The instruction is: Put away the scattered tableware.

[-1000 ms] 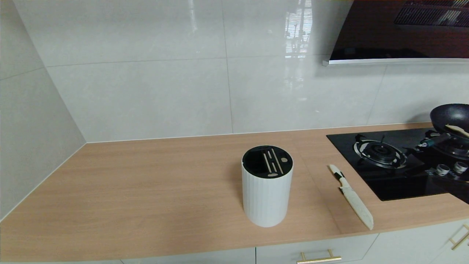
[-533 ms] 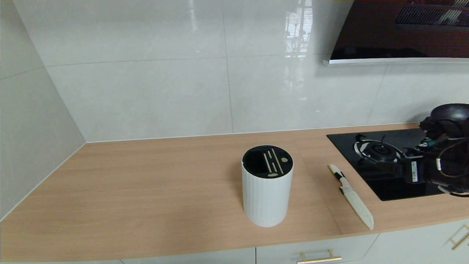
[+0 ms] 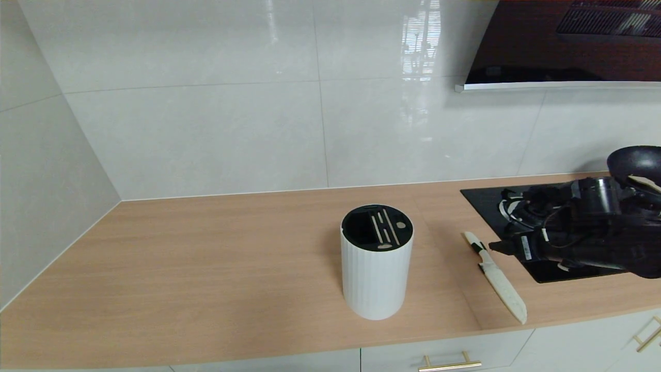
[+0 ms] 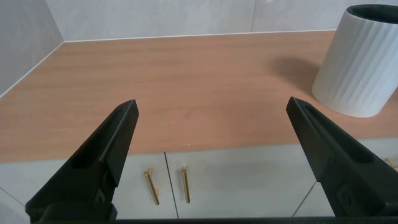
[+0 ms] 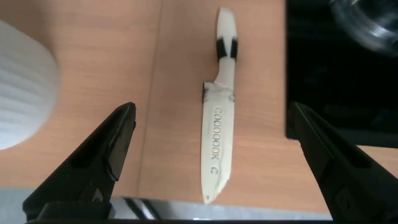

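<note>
White knife (image 5: 219, 134) lies flat on the counter (image 5: 99, 62): stiff, light, slick-bladed, we judge. Our right hand (image 5: 211, 112), spread wide above it, should take its banded handle (image 5: 226, 37).

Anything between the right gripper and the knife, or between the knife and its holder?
Nothing visible. The open right gripper hangs over the knife, and only bare countertop lies between the knife and the white knife holder.

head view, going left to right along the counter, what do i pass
holder → knife → pan
</note>
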Tool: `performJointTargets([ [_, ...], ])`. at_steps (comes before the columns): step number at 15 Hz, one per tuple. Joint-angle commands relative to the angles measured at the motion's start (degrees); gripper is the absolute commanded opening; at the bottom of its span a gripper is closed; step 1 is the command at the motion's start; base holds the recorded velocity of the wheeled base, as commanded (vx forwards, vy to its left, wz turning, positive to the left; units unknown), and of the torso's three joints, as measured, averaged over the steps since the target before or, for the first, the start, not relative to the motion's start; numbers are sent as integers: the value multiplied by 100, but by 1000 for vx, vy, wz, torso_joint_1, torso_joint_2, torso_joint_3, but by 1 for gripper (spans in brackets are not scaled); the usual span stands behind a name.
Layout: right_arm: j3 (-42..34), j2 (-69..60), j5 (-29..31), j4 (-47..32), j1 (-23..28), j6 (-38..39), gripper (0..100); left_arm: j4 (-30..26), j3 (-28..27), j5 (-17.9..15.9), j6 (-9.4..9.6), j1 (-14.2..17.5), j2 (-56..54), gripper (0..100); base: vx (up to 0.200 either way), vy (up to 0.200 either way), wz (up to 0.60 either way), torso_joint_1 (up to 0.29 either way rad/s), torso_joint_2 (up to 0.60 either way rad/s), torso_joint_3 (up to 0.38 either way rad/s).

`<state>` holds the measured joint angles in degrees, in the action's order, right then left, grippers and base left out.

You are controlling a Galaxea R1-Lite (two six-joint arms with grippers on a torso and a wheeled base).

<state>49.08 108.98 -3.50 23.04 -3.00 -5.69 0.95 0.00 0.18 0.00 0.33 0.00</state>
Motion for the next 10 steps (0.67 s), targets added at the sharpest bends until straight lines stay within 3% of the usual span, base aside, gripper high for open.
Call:
performJointTargets([
  [1,357,870,7,-1,10,-11,100,2,0,-1,0,2,0,100,0,0,0,0,0,0],
  [10,708,2022,33,315,63,-2,100,2,0,8,0,2,0,100,0,0,0,0,0,0],
])
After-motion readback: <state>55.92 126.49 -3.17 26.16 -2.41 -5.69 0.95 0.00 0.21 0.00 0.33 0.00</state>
